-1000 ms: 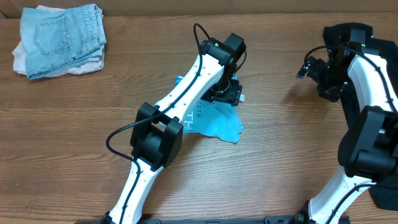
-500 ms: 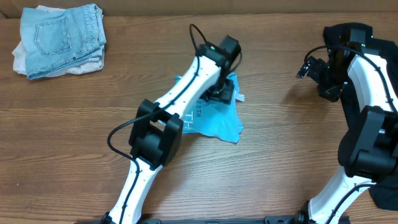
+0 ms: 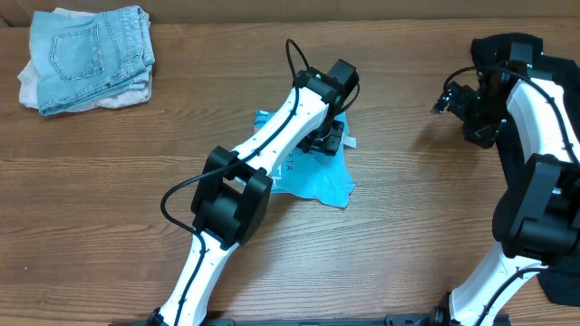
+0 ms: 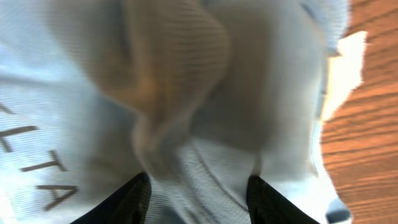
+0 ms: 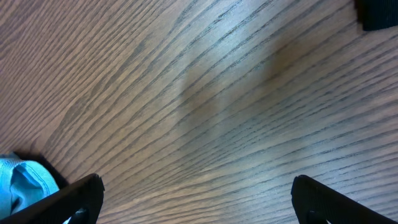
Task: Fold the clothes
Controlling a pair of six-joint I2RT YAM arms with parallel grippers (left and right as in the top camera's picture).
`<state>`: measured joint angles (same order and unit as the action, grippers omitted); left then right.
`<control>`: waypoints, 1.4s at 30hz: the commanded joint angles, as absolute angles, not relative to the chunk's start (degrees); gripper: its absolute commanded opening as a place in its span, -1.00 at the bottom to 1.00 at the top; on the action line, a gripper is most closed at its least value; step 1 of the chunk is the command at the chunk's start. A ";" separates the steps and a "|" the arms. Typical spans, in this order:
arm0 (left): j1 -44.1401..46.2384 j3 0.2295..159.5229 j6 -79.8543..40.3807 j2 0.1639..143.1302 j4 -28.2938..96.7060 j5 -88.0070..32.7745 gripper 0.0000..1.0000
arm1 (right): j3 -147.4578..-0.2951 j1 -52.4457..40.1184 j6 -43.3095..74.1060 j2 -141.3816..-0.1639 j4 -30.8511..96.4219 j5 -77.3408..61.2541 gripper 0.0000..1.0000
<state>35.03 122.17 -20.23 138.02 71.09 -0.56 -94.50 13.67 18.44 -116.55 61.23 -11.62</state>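
The sky-blue T-shirt lies crumpled at the table's middle, with dark lettering showing beside the arm. My left gripper is down on its upper part. In the left wrist view the shirt fills the frame, and the fingers stand apart with a ridge of fabric between them. My right gripper hovers open and empty over bare wood at the right. The black shirt lies at the far right, mostly hidden under the right arm. The red-orange mark is hidden.
Folded light-blue jeans lie on a white cloth at the far left corner. A bit of the blue T-shirt shows at the right wrist view's lower left. More black cloth lies at the front right edge.
My left gripper shifted a little left over the T-shirt, then came back right. The shirt's outline barely changed. The right arm has not moved.
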 commanded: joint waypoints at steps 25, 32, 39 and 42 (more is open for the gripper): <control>34.11 120.22 -21.89 138.45 67.75 -1.48 -0.27 | -95.64 13.47 18.85 -114.87 61.04 -11.66 1.00; 33.93 120.20 -21.89 138.45 67.22 -2.39 -0.47 | -95.64 13.47 18.85 -114.87 61.06 -11.66 1.00; 33.87 120.20 -21.87 138.45 67.26 -1.67 -0.68 | -95.64 13.47 18.85 -114.87 60.75 -11.57 1.00; 33.58 120.20 -21.85 138.45 67.33 -0.62 -0.69 | -95.64 13.47 18.85 -114.87 60.36 -11.62 1.00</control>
<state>34.06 120.57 -21.08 138.02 67.26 -1.41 -94.50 13.67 18.41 -116.55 60.80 -11.64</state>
